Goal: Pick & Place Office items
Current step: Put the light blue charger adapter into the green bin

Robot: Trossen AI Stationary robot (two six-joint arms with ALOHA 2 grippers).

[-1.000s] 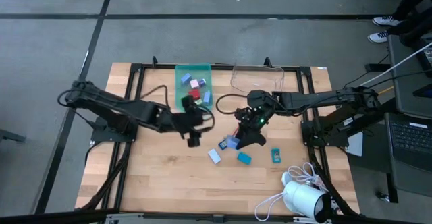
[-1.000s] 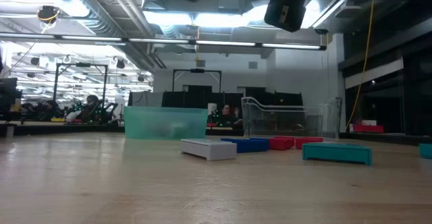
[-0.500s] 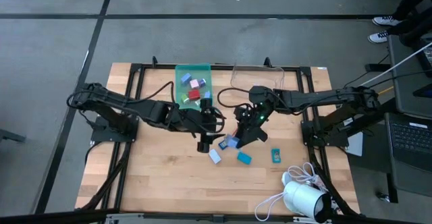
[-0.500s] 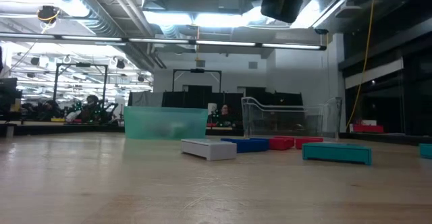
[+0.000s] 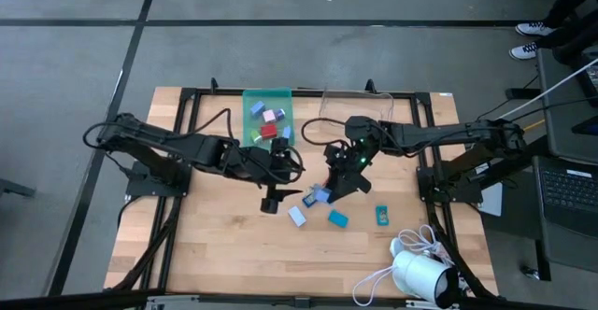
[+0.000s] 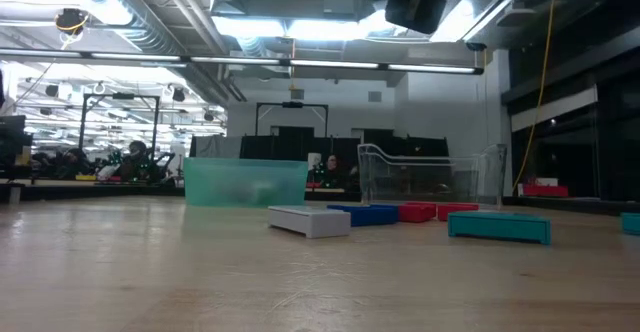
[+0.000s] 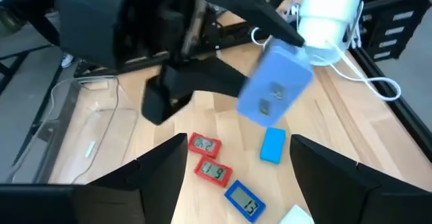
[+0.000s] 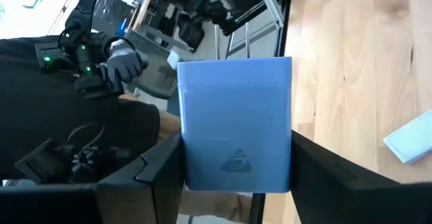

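Observation:
My right gripper hangs above the table's middle, shut on a blue flat rectangular piece, which the left wrist view also shows in the air. My left gripper is just left of it, open and holding nothing, its fingers wide apart. Flat on the table below lie two red pieces, a blue one, a teal one, a white one and another teal one. More pieces lie in the teal tray. My right gripper pinches the blue piece by its two opposite side edges between its two fingers, at the end nearer the wrist. The rest of the piece sticks out past the fingertips. The fingers slant down from the far right. The piece is lifted clear of the table and tilted.
A clear plastic bin stands at the far edge beside the tray. A white cylindrical device with a cable sits at the near right corner. Bare wood lies at the near left.
My left gripper has swung toward the right gripper and the blue piece, risen a little and turned at the wrist, then drawn slightly back to the left. My right gripper has stayed where it was with the blue piece.

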